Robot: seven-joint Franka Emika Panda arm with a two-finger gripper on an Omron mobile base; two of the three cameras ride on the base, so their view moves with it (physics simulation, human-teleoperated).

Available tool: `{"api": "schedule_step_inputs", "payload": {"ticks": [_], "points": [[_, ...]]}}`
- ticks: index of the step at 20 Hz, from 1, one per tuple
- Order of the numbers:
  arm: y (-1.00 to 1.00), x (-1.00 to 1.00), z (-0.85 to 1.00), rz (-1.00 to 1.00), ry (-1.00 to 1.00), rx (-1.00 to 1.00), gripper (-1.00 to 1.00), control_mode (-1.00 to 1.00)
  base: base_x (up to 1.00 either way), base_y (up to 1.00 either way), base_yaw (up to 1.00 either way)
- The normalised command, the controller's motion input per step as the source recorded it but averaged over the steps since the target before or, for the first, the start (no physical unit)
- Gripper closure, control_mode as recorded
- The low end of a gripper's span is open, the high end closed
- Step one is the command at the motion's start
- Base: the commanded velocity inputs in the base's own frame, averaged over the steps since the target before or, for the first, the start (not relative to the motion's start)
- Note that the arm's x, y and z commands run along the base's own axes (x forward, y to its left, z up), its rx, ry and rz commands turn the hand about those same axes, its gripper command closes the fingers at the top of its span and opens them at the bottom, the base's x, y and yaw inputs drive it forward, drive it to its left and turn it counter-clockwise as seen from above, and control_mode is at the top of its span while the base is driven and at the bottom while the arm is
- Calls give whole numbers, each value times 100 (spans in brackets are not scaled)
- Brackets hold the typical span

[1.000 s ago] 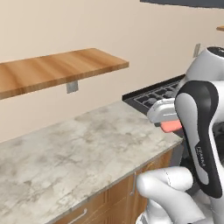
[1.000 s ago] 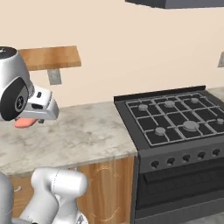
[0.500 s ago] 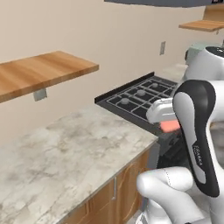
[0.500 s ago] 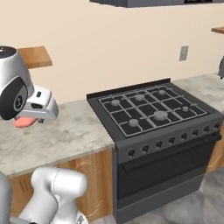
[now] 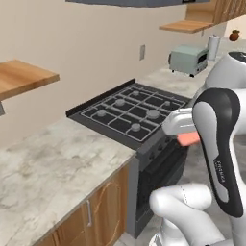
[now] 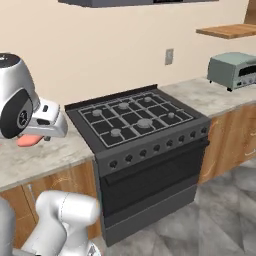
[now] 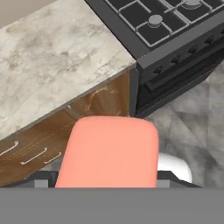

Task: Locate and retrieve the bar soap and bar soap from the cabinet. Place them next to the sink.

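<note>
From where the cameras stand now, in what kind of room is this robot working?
It is a kitchen, most likely a home one. A black gas stove with an oven below stands between marble-look counters on wooden cabinets, and a toaster oven sits on the counter further along.

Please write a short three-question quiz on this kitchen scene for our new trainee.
1. True or false: the gripper holds a salmon-pink bar soap.
2. Which appliance sits in the marble counter run directly ahead of the base? A) sink B) gas stove C) fridge
3. Fill in: on the far counter, under the small wooden shelf, stands a pale green ____.

Key
1. True.
2. B, the gas stove.
3. Toaster oven.
</note>
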Motion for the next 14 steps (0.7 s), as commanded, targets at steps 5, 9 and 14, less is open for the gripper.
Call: {"api": "schedule_step_inputs", "payload": {"ticks": [5, 9, 14], "points": [[0, 0, 0, 0, 0, 0, 100, 100, 0, -12, -46], [0, 0, 0, 0, 0, 0, 100, 100, 0, 0, -50], [0, 0, 0, 0, 0, 0, 100, 100, 0, 0, -50]]}}
